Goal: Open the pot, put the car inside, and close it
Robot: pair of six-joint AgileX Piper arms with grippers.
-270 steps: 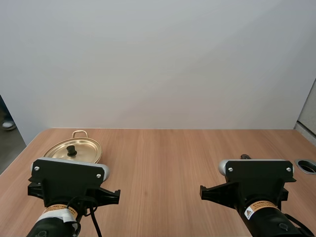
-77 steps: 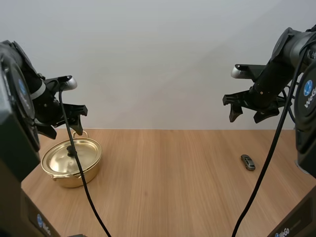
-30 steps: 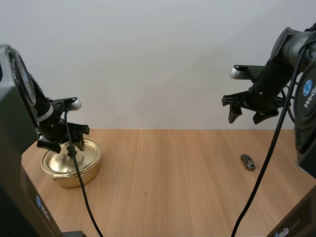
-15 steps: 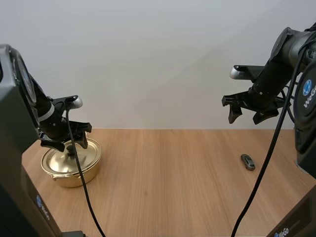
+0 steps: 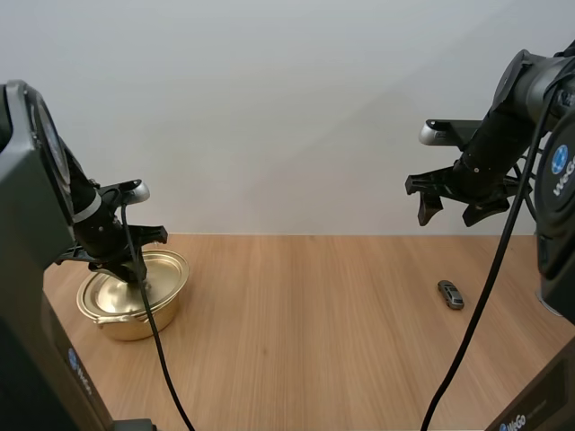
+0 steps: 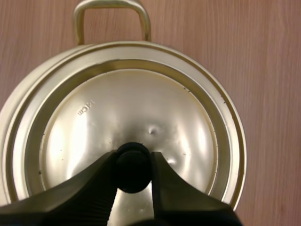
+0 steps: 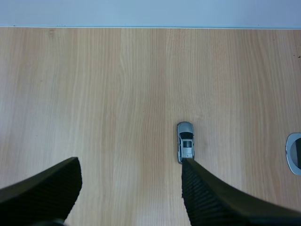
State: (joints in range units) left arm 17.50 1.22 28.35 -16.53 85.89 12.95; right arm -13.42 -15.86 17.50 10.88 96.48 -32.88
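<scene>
The gold pot (image 5: 135,323) stands on the left part of the table, its lid (image 5: 112,292) over its mouth, so nothing inside can be seen. From the left wrist view the lid (image 6: 141,108) sits within the pot's rim, and 1 loop handle (image 6: 111,4) juts from the pot's far side. The left gripper (image 5: 126,269) is down on the lid, and its 2 fingers clamp the black knob (image 6: 132,161) between their tips (image 6: 132,160).

The car (image 5: 450,294) lies on the bare table far over on the right, well apart from the pot. It is small and silver-grey (image 7: 186,141), on its wheels, its long axis running roughly from the near edge toward the back wall (which end is the front I cannot tell).

The right gripper (image 5: 449,214) hangs high above the car, fingers spread wide with nothing between them (image 7: 129,197).

The table (image 5: 296,323) is light wood with lengthwise grain, and a plain pale wall (image 5: 287,117) rises behind it. A round grey-rimmed hole (image 7: 292,153) sits in the tabletop to the right of the car.
</scene>
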